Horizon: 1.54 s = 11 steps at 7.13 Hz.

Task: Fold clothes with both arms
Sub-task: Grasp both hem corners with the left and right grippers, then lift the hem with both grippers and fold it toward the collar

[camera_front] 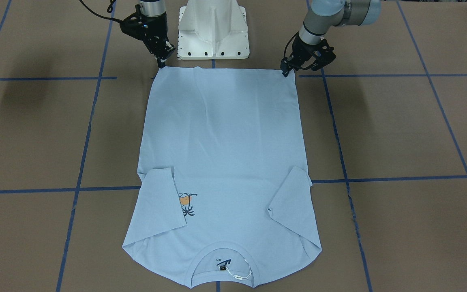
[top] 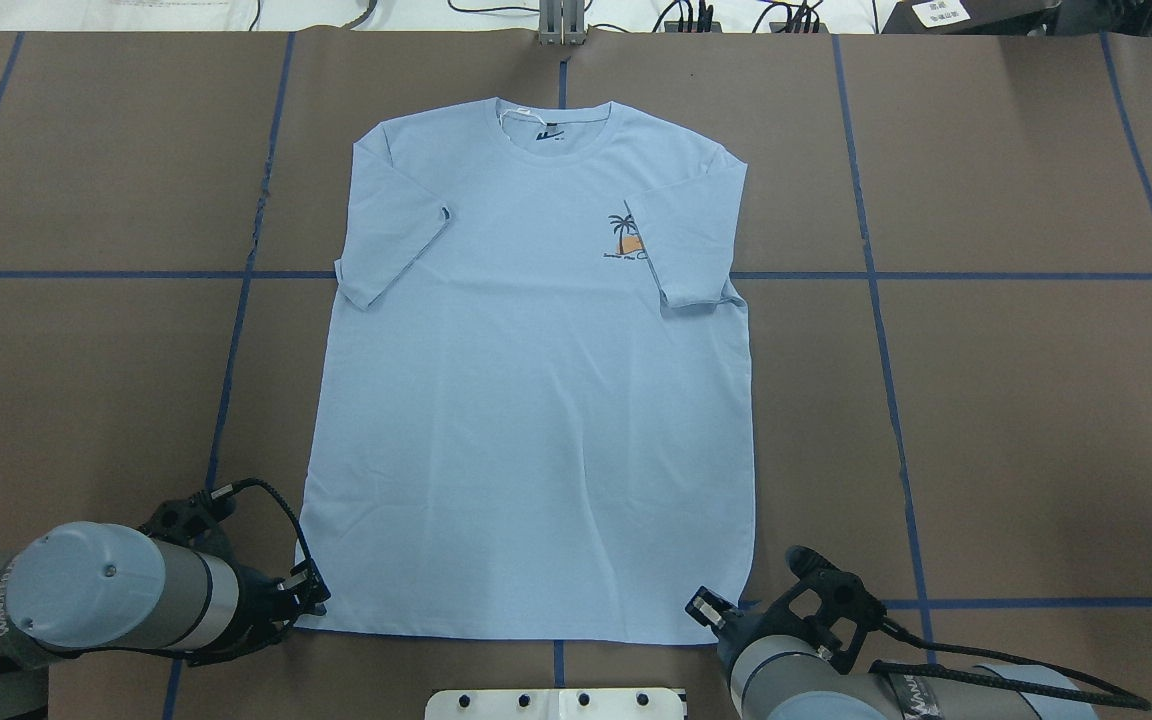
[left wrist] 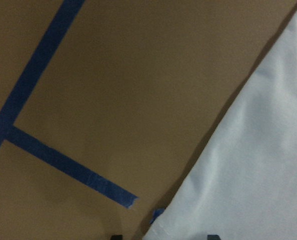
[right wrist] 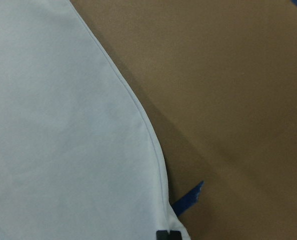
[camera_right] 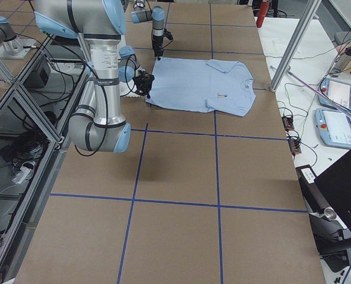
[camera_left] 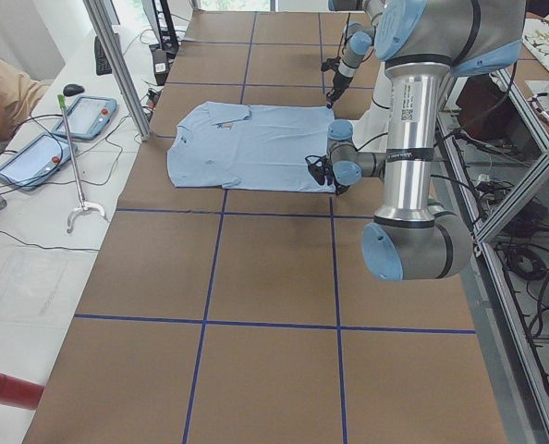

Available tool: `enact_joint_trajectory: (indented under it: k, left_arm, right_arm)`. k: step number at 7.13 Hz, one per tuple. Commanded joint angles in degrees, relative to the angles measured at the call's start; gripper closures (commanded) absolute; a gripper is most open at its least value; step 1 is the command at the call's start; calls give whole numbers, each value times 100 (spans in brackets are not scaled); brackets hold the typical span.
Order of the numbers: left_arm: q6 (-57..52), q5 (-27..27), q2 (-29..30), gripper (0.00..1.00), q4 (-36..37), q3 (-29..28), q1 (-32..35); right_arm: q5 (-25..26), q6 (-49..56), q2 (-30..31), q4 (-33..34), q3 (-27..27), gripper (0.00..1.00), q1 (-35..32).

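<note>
The light blue T-shirt [camera_front: 225, 142] lies flat and face up on the brown table, both sleeves folded inward, collar away from the robot; it also shows in the overhead view [top: 536, 400]. My left gripper [camera_front: 286, 73] is low at the shirt's hem corner [top: 316, 600]. In the left wrist view its two fingertips stand apart at the frame's bottom [left wrist: 163, 236], open, with the hem corner between them. My right gripper [camera_front: 161, 64] is at the other hem corner [top: 706, 605]. In the right wrist view its tips [right wrist: 167, 235] are together on the hem edge.
The white pedestal base [camera_front: 213, 32] stands just behind the hem, between the arms. Blue tape lines [top: 246, 280] grid the brown table. Tablets [camera_left: 80, 116] and cables lie on the white bench beyond the collar side.
</note>
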<state>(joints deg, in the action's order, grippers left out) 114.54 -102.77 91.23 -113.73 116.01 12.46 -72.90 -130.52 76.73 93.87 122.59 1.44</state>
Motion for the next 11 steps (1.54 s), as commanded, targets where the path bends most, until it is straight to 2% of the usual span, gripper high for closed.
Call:
enact_joint_trajectory:
  k: [1, 3, 5, 6, 7, 8, 10, 11]
  left_arm:
    - [-19, 2, -9, 100, 0, 27, 2]
    - [-19, -15, 61, 100, 9, 202, 2]
    - [-150, 28, 385, 100, -53, 247, -6]
    - [-534, 403, 474, 100, -44, 299, -15]
    - [-1104, 1198, 579, 100, -61, 317, -41]
    - [-1840, 1137, 632, 100, -79, 387, -41]
    - [-3290, 516, 720, 100, -97, 581, 544]
    - [-3263, 512, 747, 100, -105, 564, 678]
  right_arm:
    - [3, 0, 0, 0, -25, 100, 6]
    - [3, 9, 0, 0, -25, 100, -20]
    - [-49, 9, 0, 0, 132, 100, -152]
    - [-67, 61, 0, 0, 133, 100, -309]
    - [-84, 323, -44, 0, 125, 100, -511]
    - [-76, 760, -288, 26, 64, 100, -765]
    - [-329, 1403, -325, 35, 54, 100, -1249]
    - [-479, 1528, -325, 27, 63, 100, -1469]
